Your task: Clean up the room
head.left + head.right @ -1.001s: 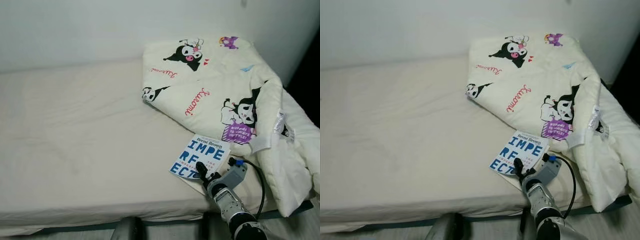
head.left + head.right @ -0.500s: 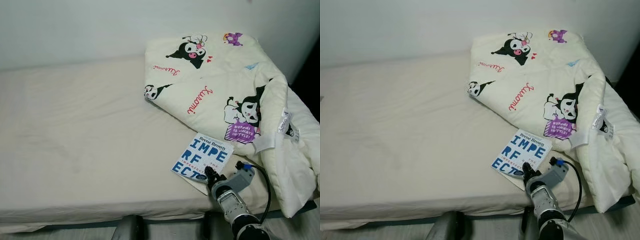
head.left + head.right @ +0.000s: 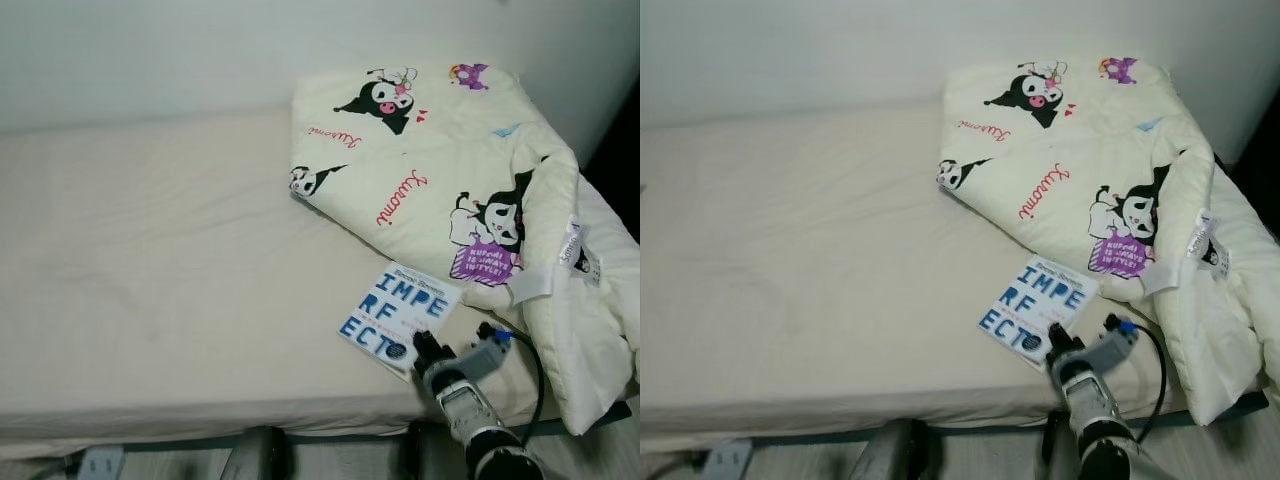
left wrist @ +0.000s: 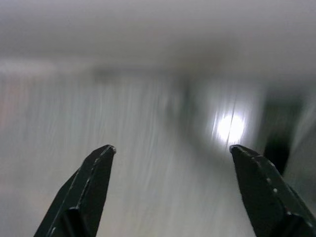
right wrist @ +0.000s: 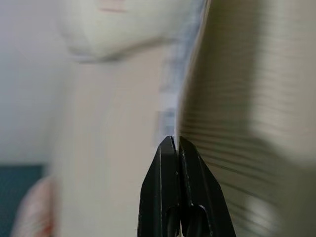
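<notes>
- Pinching the near corner of the book (image 3: 398, 317), your right gripper (image 3: 424, 349) has its fingers pressed together on the cover's edge.
- You see the book with its near corner raised off the bed (image 3: 170, 280) near its front edge, at 5 o'clock from the bed's middle.
- At 1 o'clock of the book lies a cartoon-print quilt (image 3: 450, 190), touching it.
- Your left gripper (image 4: 170, 153) is spread wide over a blurred pale surface.

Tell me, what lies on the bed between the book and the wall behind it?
In the left eye view, the folded cartoon-print blanket lies between the book and the wall; the blanket's near edge meets the book's far edge.
</notes>
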`<state>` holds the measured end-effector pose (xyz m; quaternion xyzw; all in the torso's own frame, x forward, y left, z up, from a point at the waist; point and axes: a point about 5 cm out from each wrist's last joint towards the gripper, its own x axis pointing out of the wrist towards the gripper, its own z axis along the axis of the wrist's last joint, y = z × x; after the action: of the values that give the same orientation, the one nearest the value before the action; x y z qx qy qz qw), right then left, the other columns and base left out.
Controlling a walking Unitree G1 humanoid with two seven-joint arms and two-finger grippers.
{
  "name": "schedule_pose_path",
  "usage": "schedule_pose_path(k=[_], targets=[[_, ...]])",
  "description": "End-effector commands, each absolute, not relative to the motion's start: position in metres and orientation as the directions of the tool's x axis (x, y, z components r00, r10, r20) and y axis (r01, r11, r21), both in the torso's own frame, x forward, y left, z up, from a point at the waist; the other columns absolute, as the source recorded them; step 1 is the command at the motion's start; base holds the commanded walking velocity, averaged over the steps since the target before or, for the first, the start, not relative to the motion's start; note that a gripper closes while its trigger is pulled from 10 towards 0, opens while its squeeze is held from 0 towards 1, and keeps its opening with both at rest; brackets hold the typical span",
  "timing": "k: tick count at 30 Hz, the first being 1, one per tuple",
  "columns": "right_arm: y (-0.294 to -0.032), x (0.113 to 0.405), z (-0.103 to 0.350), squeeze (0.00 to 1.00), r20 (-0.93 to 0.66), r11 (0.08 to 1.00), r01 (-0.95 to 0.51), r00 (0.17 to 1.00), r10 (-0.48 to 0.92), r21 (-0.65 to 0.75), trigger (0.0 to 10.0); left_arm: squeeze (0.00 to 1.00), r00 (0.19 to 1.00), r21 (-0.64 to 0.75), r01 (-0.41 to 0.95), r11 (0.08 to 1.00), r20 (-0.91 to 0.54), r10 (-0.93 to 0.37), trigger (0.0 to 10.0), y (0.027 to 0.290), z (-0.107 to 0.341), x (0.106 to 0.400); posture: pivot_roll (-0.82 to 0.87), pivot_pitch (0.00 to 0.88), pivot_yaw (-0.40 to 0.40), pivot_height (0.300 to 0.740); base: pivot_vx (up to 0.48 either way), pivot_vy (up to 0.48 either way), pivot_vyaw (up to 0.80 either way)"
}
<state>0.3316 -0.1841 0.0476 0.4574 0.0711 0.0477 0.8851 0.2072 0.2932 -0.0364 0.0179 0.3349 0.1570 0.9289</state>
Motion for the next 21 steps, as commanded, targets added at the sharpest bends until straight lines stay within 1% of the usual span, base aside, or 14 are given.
schedule_pose_path(k=[1, 7, 9, 10, 11, 12, 13, 14, 16, 17, 18, 19, 20, 21], targets=[[-0.176, 0.335, 0.056, 0.0, 0.003, 0.544, -0.121, 0.977, 0.213, 0.83, 0.0, 0.0, 0.753, 0.138, -0.397, 0.907, -0.517, 0.408, 10.0, 0.322, -0.012, 0.219, 0.1, 0.2, 0.082, 0.598, 0.0, 0.0, 0.0], [-0.17, 0.343, 0.073, 0.0, 0.11, 0.523, -0.25, 0.953, 0.283, 0.815, 0.0, 0.0, 0.792, 0.118, -0.464, 0.878, -0.387, 0.471, 10.0, 0.341, 0.024, 0.247, 0.08, 0.184, 0.078, 0.598, 0.0, 0.0, 0.0], [-0.166, 0.348, 0.084, 0.0, 0.17, 0.513, -0.326, 0.93, 0.327, 0.795, 0.0, 0.0, 0.804, 0.072, -0.511, 0.856, -0.311, 0.507, 10.0, 0.351, 0.046, 0.261, 0.06, 0.178, 0.076, 0.598, 0.0, 0.0, 0.0], [-0.161, 0.352, 0.096, 0.0, 0.238, 0.492, -0.408, 0.897, 0.372, 0.769, 0.0, 0.0, 0.825, 0.003, -0.528, 0.85, -0.239, 0.513, 10.0, 0.355, 0.068, 0.277, 0.06, 0.169, 0.074, 0.598, 0.0, 0.0, 0.0], [-0.161, 0.352, 0.096, 0.0, 0.238, 0.492, -0.408, 0.897, 0.372, 0.769, 0.0, 0.0, 0.825, 0.003, -0.528, 0.85, -0.239, 0.513, 10.0, 0.355, 0.068, 0.277, 0.06, 0.169, 0.074, 0.598, 0.0, 0.0, 0.0], [-0.156, 0.356, 0.111, 0.0, 0.313, 0.46, -0.496, 0.853, 0.419, 0.736, 0.0, 0.0, 0.869, -0.128, -0.484, 0.866, -0.185, 0.459, 10.0, 0.348, 0.086, 0.296, 0.05, 0.158, 0.07, 0.598, 0.0, 0.0, 0.0], [-0.156, 0.356, 0.111, 0.0, 0.313, 0.46, -0.496, 0.853, 0.419, 0.736, 0.0, 0.0, 0.869, -0.128, -0.484, 0.866, -0.185, 0.459, 10.0, 0.348, 0.086, 0.296, 0.05, 0.158, 0.07, 0.598, 0.0, 0.0, 0.0], [-0.152, 0.358, 0.122, 0.0, 0.368, 0.431, -0.56, 0.813, 0.451, 0.708, 0.0, 0.0, 0.912, -0.229, -0.409, 0.883, -0.139, 0.386, 10.0, 0.337, 0.097, 0.311, 0.05, 0.158, 0.07, 0.598, 0.0, 0.0, 0.0], [-0.152, 0.358, 0.122, 0.0, 0.368, 0.431, -0.56, 0.813, 0.451, 0.708, 0.0, 0.0, 0.912, -0.229, -0.409, 0.883, -0.139, 0.386, 10.0, 0.337, 0.097, 0.311, 0.05, 0.158, 0.07, 0.598, 0.0, 0.0, 0.0], [-0.149, 0.358, 0.131, 0.0, 0.416, 0.401, -0.617, 0.77, 0.484, 0.677, 0.0, 0.0, 0.957, -0.319, -0.29, 0.902, -0.097, 0.274, 10.0, 0.319, 0.104, 0.325, 0.04, 0.152, 0.066, 0.598, 0.0, 0.0, 0.0], [-0.143, 0.358, 0.143, 0.0, 0.467, 0.358, -0.687, 0.707, 0.531, 0.632, 0.0, 0.0, 0.997, -0.43, -0.083, 0.899, -0.043, 0.071, 10.0, 0.287, 0.107, 0.339, 0.03, 0.144, 0.058, 0.598, 0.0, 0.0, 0.0], [-0.143, 0.358, 0.143, 0.0, 0.467, 0.358, -0.687, 0.707, 0.531, 0.632, 0.0, 0.0, 0.997, -0.43, -0.083, 0.899, -0.043, 0.071, 10.0, 0.287, 0.107, 0.339, 0.03, 0.144, 0.058, 0.598, 0.0, 0.0, 0.0], [-0.137, 0.357, 0.151, 0.0, 0.497, 0.327, -0.735, 0.655, 0.569, 0.595, 0.0, 0.0, 0.995, -0.503, 0.087, 0.86, 0.01, -0.095, 10.0, 0.259, 0.108, 0.346, 0.02, 0.14, 0.056, 0.598, 0.0, 0.0, 0.0], [-0.137, 0.357, 0.151, 0.0, 0.497, 0.327, -0.735, 0.655, 0.569, 0.595, 0.0, 0.0, 0.995, -0.503, 0.087, 0.86, 0.01, -0.095, 10.0, 0.259, 0.108, 0.346, 0.02, 0.14, 0.056, 0.598, 0.0, 0.0, 0.0]])
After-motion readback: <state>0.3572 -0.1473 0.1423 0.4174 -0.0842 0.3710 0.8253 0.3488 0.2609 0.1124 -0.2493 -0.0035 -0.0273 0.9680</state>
